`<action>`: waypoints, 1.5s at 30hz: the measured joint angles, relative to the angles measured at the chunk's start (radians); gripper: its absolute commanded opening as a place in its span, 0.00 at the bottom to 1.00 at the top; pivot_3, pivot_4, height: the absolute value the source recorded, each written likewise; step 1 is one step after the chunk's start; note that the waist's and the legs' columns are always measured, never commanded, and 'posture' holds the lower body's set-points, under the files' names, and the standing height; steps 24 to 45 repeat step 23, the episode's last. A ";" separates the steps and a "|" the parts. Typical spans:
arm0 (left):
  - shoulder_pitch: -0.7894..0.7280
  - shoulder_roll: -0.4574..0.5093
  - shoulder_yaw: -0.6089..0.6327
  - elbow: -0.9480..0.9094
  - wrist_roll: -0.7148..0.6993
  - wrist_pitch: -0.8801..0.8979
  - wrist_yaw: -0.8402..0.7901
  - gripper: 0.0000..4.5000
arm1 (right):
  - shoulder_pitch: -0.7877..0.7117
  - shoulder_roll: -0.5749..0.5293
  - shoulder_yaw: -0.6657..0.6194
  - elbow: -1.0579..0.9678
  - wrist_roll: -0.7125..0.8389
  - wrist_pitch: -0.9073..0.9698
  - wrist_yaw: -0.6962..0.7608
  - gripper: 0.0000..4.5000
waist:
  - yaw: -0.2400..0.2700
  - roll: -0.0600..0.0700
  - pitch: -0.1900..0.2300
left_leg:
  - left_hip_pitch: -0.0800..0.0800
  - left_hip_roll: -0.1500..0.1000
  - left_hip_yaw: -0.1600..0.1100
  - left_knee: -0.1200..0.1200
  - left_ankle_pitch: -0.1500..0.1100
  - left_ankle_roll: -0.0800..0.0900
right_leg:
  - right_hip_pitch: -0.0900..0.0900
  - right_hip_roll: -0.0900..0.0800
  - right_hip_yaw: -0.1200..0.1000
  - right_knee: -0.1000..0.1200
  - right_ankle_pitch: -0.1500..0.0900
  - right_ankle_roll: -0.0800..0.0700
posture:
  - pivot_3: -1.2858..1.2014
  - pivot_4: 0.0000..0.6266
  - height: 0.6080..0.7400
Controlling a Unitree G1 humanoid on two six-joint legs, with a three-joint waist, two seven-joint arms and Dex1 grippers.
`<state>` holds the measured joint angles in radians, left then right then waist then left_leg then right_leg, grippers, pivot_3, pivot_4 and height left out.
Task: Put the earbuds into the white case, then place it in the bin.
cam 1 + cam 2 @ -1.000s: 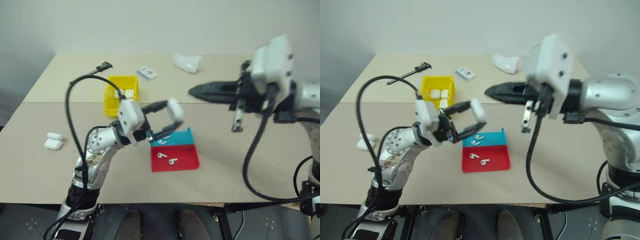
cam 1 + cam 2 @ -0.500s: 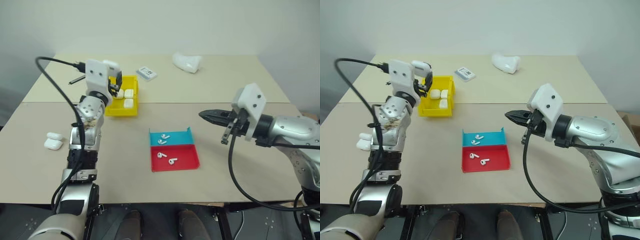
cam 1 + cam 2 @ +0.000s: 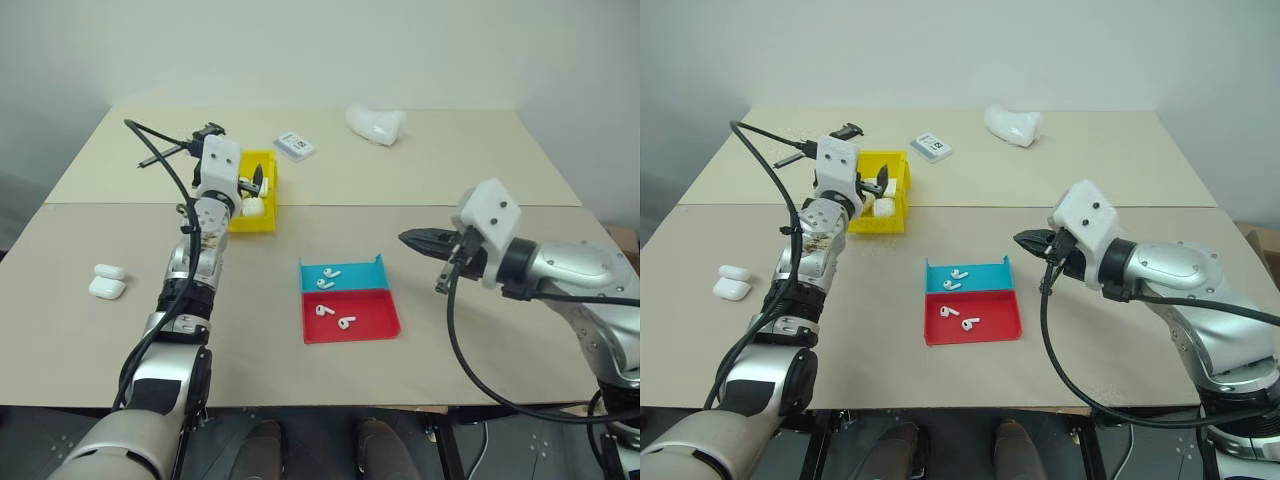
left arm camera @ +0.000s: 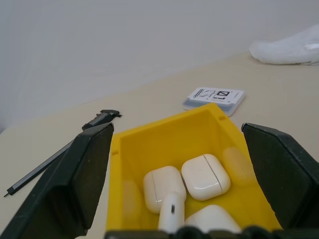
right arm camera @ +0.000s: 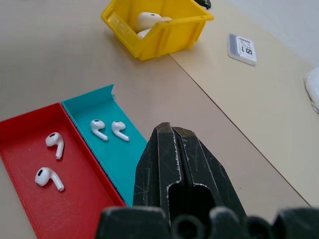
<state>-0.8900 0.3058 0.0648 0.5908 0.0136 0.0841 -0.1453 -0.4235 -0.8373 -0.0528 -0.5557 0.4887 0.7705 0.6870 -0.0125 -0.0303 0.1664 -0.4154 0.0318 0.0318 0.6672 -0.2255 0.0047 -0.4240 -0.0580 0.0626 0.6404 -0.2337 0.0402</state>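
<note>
The yellow bin (image 3: 232, 222) stands at the table's back left. My left gripper (image 3: 250, 190) hangs open just above it, with its fingers (image 4: 75, 184) spread narrower than the bin. Several white cases (image 4: 205, 173) lie inside, and one (image 4: 172, 214) stands on end nearest the gripper. Two earbuds (image 3: 326, 272) lie in the tray's teal half and two more earbuds (image 3: 333, 316) in its red half. My right gripper (image 3: 405, 238) is shut on nothing and hovers just right of the tray, pointing at it. Another white case (image 3: 105, 282) lies near the left edge.
The shallow red and teal tray (image 3: 375, 318) sits mid-table. A flat white card with dark print (image 3: 294, 146) and a lumpy white plastic wad (image 3: 375, 123) lie at the back. A black tool (image 3: 180, 148) rests behind the bin.
My left gripper carried a white case from above the tray to the bin, then opened over it. My right arm came down to just right of the tray, still shut.
</note>
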 measured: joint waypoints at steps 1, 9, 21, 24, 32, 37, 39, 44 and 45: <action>0.024 0.004 0.007 -0.051 -0.040 -0.002 -0.058 1.00 | 0.004 -0.006 0.000 -0.004 -0.004 0.000 0.000 0.00 | -0.001 0.000 0.000 | 0.000 0.000 0.000 0.000 0.000 0.000 | 0.000 0.000 0.000 0.000 0.000 0.000 | 0.52 0.24 1.00; 0.362 0.171 0.031 -0.553 -0.344 0.159 -0.491 1.00 | 0.138 -0.124 -0.017 -0.017 -0.044 -0.074 0.106 0.00 | -0.004 0.000 0.000 | 0.001 0.001 0.001 0.000 0.000 0.000 | 0.000 0.000 0.001 0.001 0.000 0.000 | 0.52 0.24 1.00; 0.746 0.619 0.206 -0.916 -0.600 0.351 -0.925 1.00 | 0.416 -0.217 -0.316 0.093 -0.098 -0.573 0.497 0.00 | -0.001 0.000 0.000 | 0.010 0.003 0.005 0.000 0.000 0.000 | 0.005 0.001 0.002 0.001 -0.004 0.001 | 0.52 0.24 1.00; 0.781 0.648 0.223 -0.913 -0.595 0.337 -0.965 1.00 | 0.441 -0.218 -0.330 0.127 -0.115 -0.614 0.521 0.00 | -0.001 0.000 0.000 | 0.010 0.003 0.005 0.000 0.000 0.000 | 0.005 0.001 0.002 0.001 -0.005 0.000 | 0.52 0.24 1.00; 0.781 0.648 0.223 -0.913 -0.595 0.337 -0.965 1.00 | 0.441 -0.218 -0.330 0.127 -0.115 -0.614 0.521 0.00 | -0.001 0.000 0.000 | 0.010 0.003 0.005 0.000 0.000 0.000 | 0.005 0.001 0.002 0.001 -0.005 0.000 | 0.52 0.24 1.00; 0.781 0.648 0.223 -0.913 -0.595 0.337 -0.965 1.00 | 0.441 -0.218 -0.330 0.127 -0.115 -0.614 0.521 0.00 | -0.001 0.000 0.000 | 0.010 0.003 0.005 0.000 0.000 0.000 | 0.005 0.001 0.002 0.001 -0.005 0.000 | 0.52 0.24 1.00; 0.781 0.648 0.223 -0.913 -0.595 0.337 -0.965 1.00 | 0.441 -0.218 -0.330 0.127 -0.115 -0.614 0.521 0.00 | -0.001 0.000 0.000 | 0.010 0.003 0.005 0.000 0.000 0.000 | 0.005 0.001 0.002 0.001 -0.005 0.000 | 0.52 0.24 1.00; 0.781 0.648 0.223 -0.913 -0.595 0.337 -0.965 1.00 | 0.441 -0.218 -0.330 0.127 -0.115 -0.614 0.521 0.00 | -0.001 0.000 0.000 | 0.010 0.003 0.005 0.000 0.000 0.000 | 0.005 0.001 0.002 0.001 -0.005 0.000 | 0.52 0.24 1.00; 0.781 0.648 0.223 -0.913 -0.595 0.337 -0.965 1.00 | 0.441 -0.218 -0.330 0.127 -0.115 -0.614 0.521 0.00 | -0.001 0.000 0.000 | 0.010 0.003 0.005 0.000 0.000 0.000 | 0.005 0.001 0.002 0.001 -0.005 0.000 | 0.52 0.24 1.00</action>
